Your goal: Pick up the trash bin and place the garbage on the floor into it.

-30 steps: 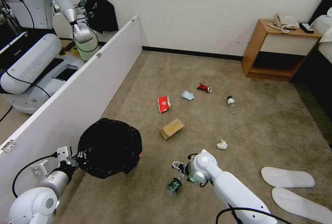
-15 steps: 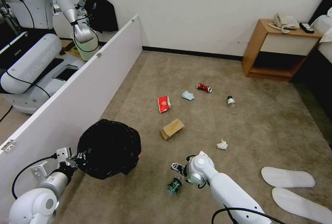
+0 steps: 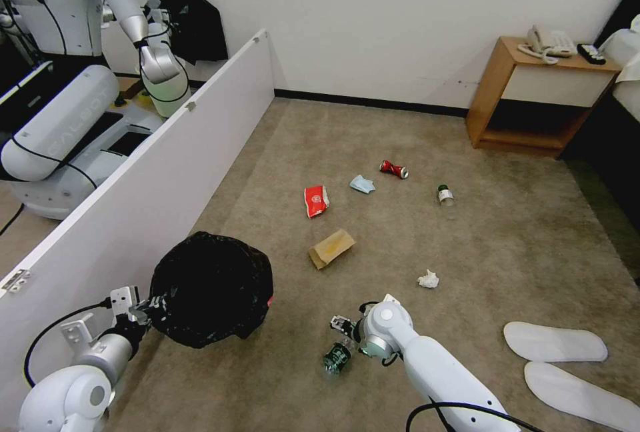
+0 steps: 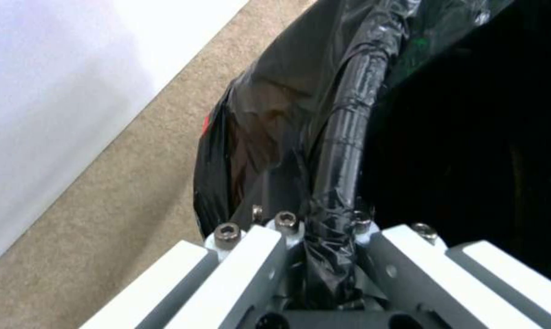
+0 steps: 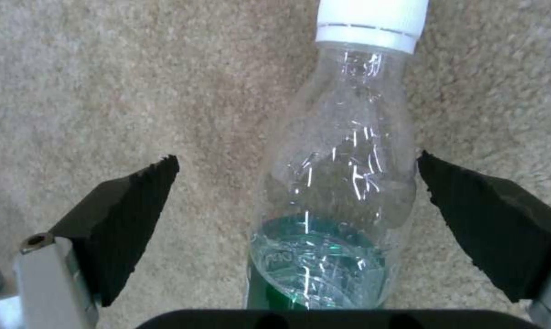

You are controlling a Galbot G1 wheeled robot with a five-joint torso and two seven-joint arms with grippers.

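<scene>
The trash bin (image 3: 210,285), lined with a crinkly black bag, hangs tilted just above the floor (image 3: 507,252) at the near left. My left gripper (image 3: 143,309) is shut on its rim (image 4: 348,137), with the bag pinched between the fingers (image 4: 269,260). My right gripper (image 3: 343,327) is open low over a clear green-labelled bottle (image 3: 337,357) lying on the carpet. That bottle (image 5: 336,192) lies between the black pads (image 5: 123,219), closer to one of them. Other garbage lies beyond: cardboard (image 3: 331,248), red carton (image 3: 316,200), face mask (image 3: 362,184), red can (image 3: 393,169), a second bottle (image 3: 445,195), tissue (image 3: 429,279).
A white partition (image 3: 153,179) runs along the left, with another robot (image 3: 67,119) behind it. A wooden nightstand (image 3: 540,95) stands at the far right by the wall. Two white slippers (image 3: 555,342) lie at the near right.
My right arm has sunk a little closer to the near bottle. The bin in my left gripper has dropped slightly.
</scene>
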